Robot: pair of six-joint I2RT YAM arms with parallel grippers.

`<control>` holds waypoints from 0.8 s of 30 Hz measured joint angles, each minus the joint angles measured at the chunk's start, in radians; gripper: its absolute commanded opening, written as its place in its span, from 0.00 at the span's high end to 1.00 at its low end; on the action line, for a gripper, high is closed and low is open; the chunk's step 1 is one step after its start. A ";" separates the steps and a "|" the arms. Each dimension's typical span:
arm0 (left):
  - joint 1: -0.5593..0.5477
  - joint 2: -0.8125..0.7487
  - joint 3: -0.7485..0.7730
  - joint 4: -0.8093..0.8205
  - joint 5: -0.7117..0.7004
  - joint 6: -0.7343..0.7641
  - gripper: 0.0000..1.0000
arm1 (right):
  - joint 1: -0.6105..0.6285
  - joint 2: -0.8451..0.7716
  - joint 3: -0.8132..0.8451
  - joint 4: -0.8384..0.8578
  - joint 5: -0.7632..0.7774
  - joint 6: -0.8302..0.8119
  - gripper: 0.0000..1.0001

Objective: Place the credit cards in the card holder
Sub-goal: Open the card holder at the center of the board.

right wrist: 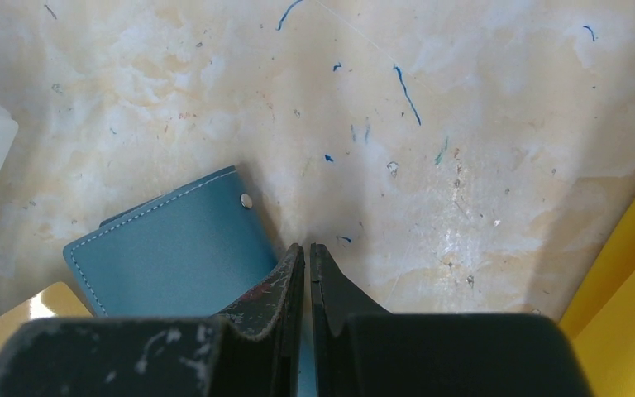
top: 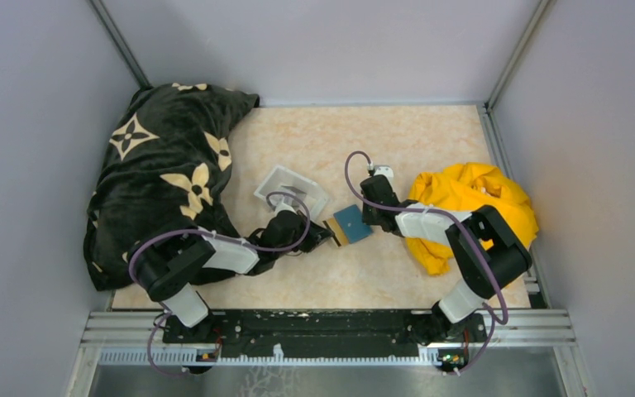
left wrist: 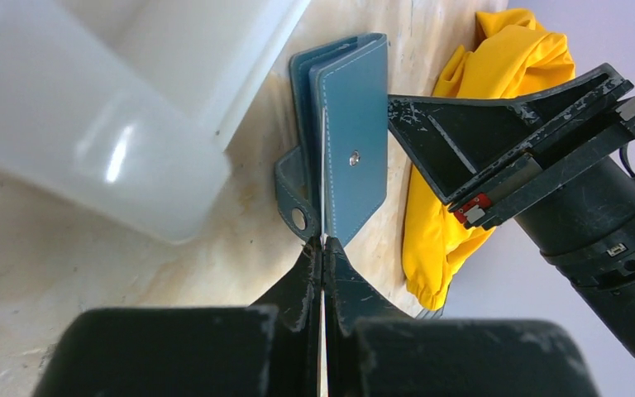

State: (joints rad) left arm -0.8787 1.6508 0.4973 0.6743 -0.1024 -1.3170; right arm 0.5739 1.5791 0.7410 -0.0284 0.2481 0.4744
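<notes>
The teal card holder [top: 354, 221] lies mid-table, held between both grippers. My left gripper [top: 327, 234] is shut on a thin yellow-tan credit card [top: 336, 232] at the holder's left edge. In the left wrist view the card [left wrist: 322, 207] shows edge-on, running from my shut left gripper [left wrist: 322, 241] into the fold of the card holder [left wrist: 351, 141]. My right gripper [top: 370, 218] is shut on the holder's right edge. In the right wrist view teal shows between the nearly closed jaws of my right gripper [right wrist: 307, 246], with the card holder [right wrist: 174, 252] and the card's tan corner [right wrist: 25, 318] to the left.
A clear-white plastic tray [top: 285, 184] stands just behind the left gripper, close to the holder [left wrist: 91, 124]. A crumpled yellow cloth [top: 471, 198] lies at the right, under the right arm. A black patterned blanket [top: 165, 165] covers the table's left side.
</notes>
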 measured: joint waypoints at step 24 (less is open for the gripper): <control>0.000 0.040 0.009 0.052 0.015 0.005 1.00 | 0.000 0.003 0.000 0.010 0.000 0.000 0.92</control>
State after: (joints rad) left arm -0.8787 1.6909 0.5064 0.7265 -0.0872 -1.3125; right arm 0.5739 1.5822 0.7410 -0.0181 0.2478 0.4744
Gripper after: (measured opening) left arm 0.007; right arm 0.080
